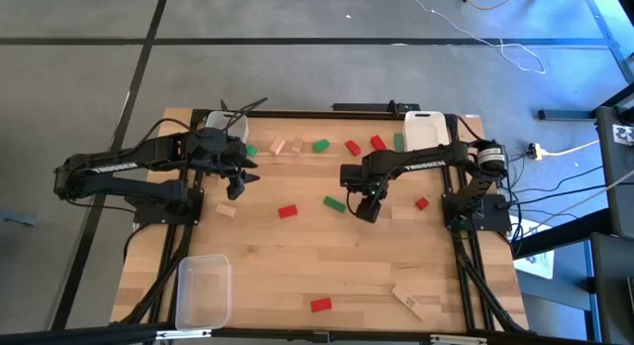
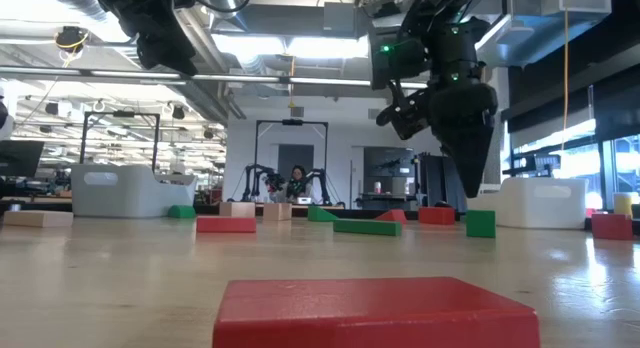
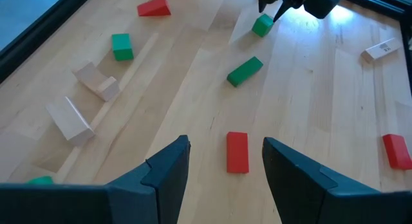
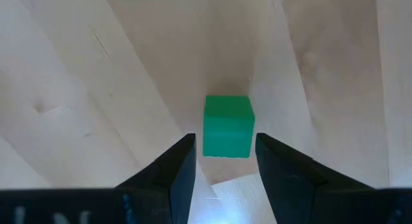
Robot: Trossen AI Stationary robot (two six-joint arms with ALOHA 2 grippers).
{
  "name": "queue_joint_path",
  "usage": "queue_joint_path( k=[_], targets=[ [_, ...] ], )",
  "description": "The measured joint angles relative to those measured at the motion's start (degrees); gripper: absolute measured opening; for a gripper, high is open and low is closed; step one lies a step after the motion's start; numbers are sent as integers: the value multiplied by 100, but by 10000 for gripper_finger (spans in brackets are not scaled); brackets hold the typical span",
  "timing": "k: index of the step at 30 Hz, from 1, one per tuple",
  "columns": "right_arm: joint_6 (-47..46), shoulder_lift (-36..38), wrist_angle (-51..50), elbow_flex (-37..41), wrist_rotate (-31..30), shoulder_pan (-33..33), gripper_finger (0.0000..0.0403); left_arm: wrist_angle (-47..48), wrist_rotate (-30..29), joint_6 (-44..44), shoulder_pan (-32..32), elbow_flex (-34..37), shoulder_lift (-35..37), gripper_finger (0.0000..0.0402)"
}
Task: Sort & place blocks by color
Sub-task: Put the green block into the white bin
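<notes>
Red, green and pale wooden blocks lie scattered over the table [image 1: 297, 256]. My right gripper [image 4: 225, 139] points down, open, right of the table's middle [image 1: 369, 208]. It hangs just above a small green cube [image 4: 226, 126], one finger on either side, touching nothing. In the low view its tips [image 2: 470, 173] end above the cube [image 2: 480, 223]. My left gripper [image 3: 225, 143] is open and raised over the table's left half [image 1: 236, 186]. It looks toward a flat red block [image 3: 237, 152] [image 1: 287, 211] and a long green block [image 3: 244, 69] [image 1: 334, 202].
A clear bin [image 1: 203, 290] sits at the near left corner. Two white bins [image 1: 226, 122] [image 1: 426, 127] stand at the far edge. More blocks lie in a row along the far side [image 1: 320, 145], and a red one [image 1: 320, 304] is near the front edge. A person [image 2: 297, 180] sits far behind.
</notes>
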State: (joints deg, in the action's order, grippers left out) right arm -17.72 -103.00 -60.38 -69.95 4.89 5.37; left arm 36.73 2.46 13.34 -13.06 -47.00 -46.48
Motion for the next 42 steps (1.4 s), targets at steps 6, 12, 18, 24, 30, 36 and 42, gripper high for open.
queue_joint_path(
  k=[6,12,18,24,30,36,42],
  targets=[
    [-20,0,-2,0,13,1,162,2,0,1,0,0,-1,188],
    [-55,-2,-1,0,13,0,162,2,-2,0,0,0,-1,188],
    [-149,-2,114,0,13,1,162,3,-2,0,0,0,-2,188],
    [-146,-2,127,0,11,0,162,4,-1,0,0,0,0,188],
    [-151,-2,122,0,-26,1,162,4,-2,0,0,0,0,188],
    [-308,-2,102,0,2,-2,162,4,-4,0,0,0,0,188],
    [-421,-4,109,254,21,-7,162,4,-4,0,0,0,-2,189]
  ],
)
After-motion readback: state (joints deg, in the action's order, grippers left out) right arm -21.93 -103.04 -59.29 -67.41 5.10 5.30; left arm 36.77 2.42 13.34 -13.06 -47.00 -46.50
